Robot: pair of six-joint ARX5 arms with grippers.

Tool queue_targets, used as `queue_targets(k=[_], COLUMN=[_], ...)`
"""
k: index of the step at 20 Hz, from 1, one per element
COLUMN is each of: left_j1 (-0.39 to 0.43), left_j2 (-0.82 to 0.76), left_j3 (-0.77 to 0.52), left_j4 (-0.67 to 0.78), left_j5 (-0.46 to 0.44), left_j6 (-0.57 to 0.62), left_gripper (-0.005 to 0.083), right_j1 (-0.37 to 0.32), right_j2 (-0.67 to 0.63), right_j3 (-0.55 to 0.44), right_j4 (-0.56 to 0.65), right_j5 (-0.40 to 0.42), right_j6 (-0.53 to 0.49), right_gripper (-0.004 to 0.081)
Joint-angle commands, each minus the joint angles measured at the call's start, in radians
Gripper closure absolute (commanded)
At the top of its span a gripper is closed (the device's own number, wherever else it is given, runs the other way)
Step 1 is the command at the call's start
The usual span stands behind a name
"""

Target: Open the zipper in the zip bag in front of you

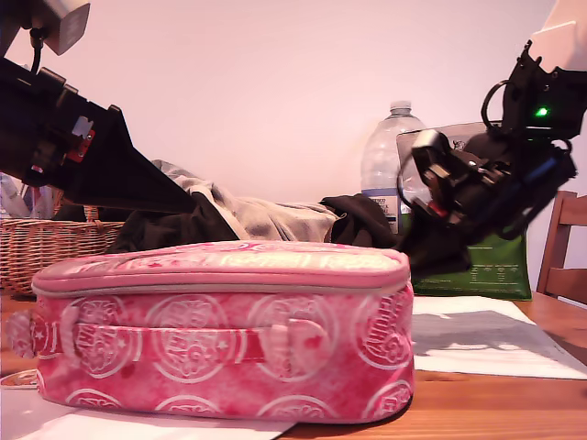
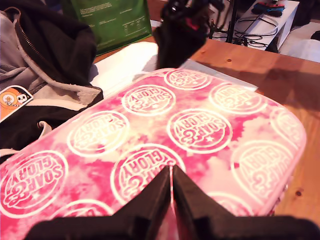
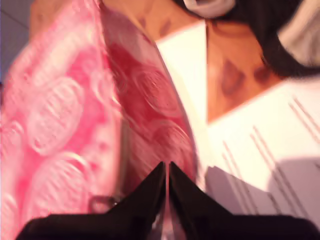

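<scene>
The zip bag (image 1: 220, 339) is a pink fabric case with white round logos, lying flat on the wooden table (image 1: 495, 403). Its zipper (image 1: 220, 288) runs as a thin grey line under the top panel. My first gripper (image 2: 171, 172) is shut and hovers over the bag's top panel (image 2: 190, 130); its arm comes in from the exterior view's left (image 1: 188, 197). My second gripper (image 3: 166, 167) is shut beside the bag's end wall (image 3: 145, 115), at the exterior view's right (image 1: 417, 259). I see nothing held between either pair of fingers. The second wrist view is blurred.
A wicker basket (image 1: 46, 247) stands at the exterior view's left. Dark and grey clothes (image 1: 266, 220) lie behind the bag. A water bottle (image 1: 385, 160) and a green foil pouch (image 1: 486, 266) stand behind the second arm. White papers (image 1: 486, 335) lie on the table, a chair (image 1: 564, 247) beyond.
</scene>
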Motion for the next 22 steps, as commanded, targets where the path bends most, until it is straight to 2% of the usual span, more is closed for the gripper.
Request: queue_targets(k=[1, 3, 5, 7, 9, 14, 18, 20, 22], left_j1=[-0.003, -0.003, -0.003, -0.003, -0.003, -0.003, -0.003, -0.003, -0.003], left_j2=[0.004, 0.004, 0.004, 0.004, 0.004, 0.004, 0.004, 0.004, 0.004], left_j3=[-0.002, -0.002, -0.002, -0.002, -0.002, -0.002, -0.002, -0.002, -0.002], left_j4=[0.003, 0.003, 0.003, 0.004, 0.003, 0.000, 0.000, 0.000, 0.000], left_j5=[0.000, 0.000, 0.000, 0.000, 0.000, 0.000, 0.000, 0.000, 0.000], left_j6=[-0.003, -0.003, -0.003, -0.003, -0.003, -0.003, -0.004, -0.003, -0.003], left_gripper=[0.0793, 0.0793, 0.0793, 0.0793, 0.0793, 0.0793, 0.0793, 0.0793, 0.0793], right_j1=[-0.018, -0.044, -0.060, -0.061, -0.044, 0.001, 0.005, 0.002, -0.017], right_j2=[0.021, 0.021, 0.021, 0.021, 0.021, 0.021, 0.021, 0.021, 0.021], right_j3=[-0.015, -0.015, -0.015, -0.015, -0.015, -0.015, -0.015, -0.015, -0.015], right_j4=[-0.039, -0.069, -0.092, -0.097, -0.093, -0.048, -0.044, -0.071, -0.091], right_j5=[0.002, 0.000, -0.034, -0.089, -0.100, 0.037, 0.048, 0.023, -0.050], right_j6=[-0.035, -0.050, -0.050, -0.050, -0.055, -0.065, -0.065, -0.067, -0.076], right_gripper=[0.0782, 0.0782, 0.0782, 0.0782, 0.0782, 0.0782, 0.0782, 0.0782, 0.0782])
